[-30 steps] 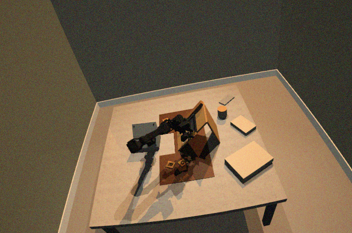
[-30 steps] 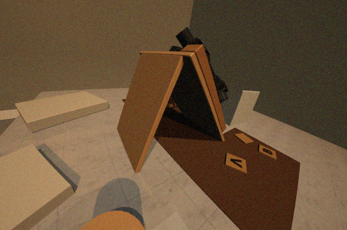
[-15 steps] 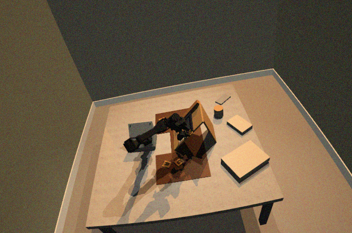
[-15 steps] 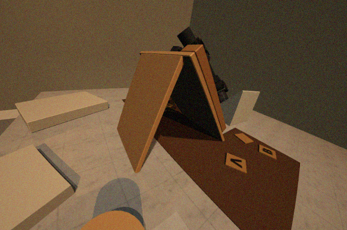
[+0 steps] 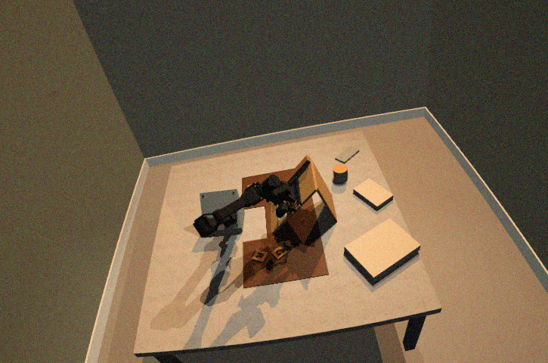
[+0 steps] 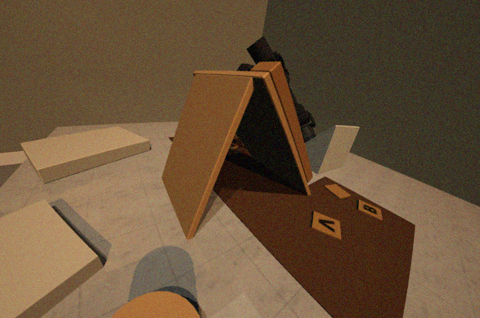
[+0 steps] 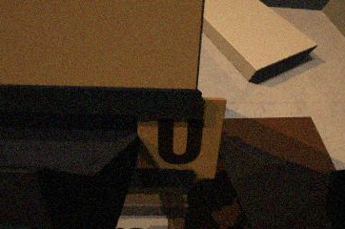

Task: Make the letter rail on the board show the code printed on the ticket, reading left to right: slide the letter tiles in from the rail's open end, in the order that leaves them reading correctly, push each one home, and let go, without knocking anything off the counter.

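My gripper [image 5: 288, 208] is shut on the U tile [image 7: 180, 139], in front of the leaning board [image 5: 322, 188] [image 6: 206, 142] [image 7: 94, 43]. In the wrist view the U is upright, and the tile's upper left part lies behind the end of the dark rail [image 7: 85, 102]; its right part sticks out past that end. How deep it sits is unclear. Two tiles, R [image 5: 259, 255] and G [image 5: 278, 251], lie on the mat. The exterior view shows an A or V tile [image 6: 326, 224], a B tile [image 6: 369, 209] and a tile with no readable letter [image 6: 337, 191]. The white card [image 5: 255, 222] [image 6: 337, 150] shows no readable print.
The brown mat [image 5: 257, 280] [image 6: 322, 269] lies under the board. Beyond the board are a large block [image 5: 381, 248], a smaller block [image 5: 373, 192], an orange-topped cylinder [image 5: 339, 173] and a thin flat piece [image 5: 347, 154]. A grey plate [image 5: 218, 199] is by the arm's base.
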You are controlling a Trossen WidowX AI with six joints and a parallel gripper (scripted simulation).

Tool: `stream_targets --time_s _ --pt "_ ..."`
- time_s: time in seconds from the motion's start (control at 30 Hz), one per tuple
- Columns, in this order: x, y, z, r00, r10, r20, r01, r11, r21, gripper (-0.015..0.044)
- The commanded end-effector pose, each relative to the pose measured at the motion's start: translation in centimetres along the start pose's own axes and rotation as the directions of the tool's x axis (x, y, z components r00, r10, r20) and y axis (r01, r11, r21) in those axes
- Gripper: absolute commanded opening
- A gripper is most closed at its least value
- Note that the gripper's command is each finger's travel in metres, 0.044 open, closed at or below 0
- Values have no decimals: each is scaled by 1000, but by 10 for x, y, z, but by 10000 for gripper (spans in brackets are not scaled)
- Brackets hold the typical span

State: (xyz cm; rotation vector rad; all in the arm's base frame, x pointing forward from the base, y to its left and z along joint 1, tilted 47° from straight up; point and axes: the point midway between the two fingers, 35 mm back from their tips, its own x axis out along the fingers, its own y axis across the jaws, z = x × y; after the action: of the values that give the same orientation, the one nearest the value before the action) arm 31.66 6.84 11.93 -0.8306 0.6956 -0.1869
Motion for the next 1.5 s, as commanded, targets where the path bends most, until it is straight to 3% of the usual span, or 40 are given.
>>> stream_targets --time_s 0.0,1.47 --pt "0 2 0 1000 -3 -1 3 1000 5 0" --pt "0 27 0 1000 -2 -1 2 1000 6 0"
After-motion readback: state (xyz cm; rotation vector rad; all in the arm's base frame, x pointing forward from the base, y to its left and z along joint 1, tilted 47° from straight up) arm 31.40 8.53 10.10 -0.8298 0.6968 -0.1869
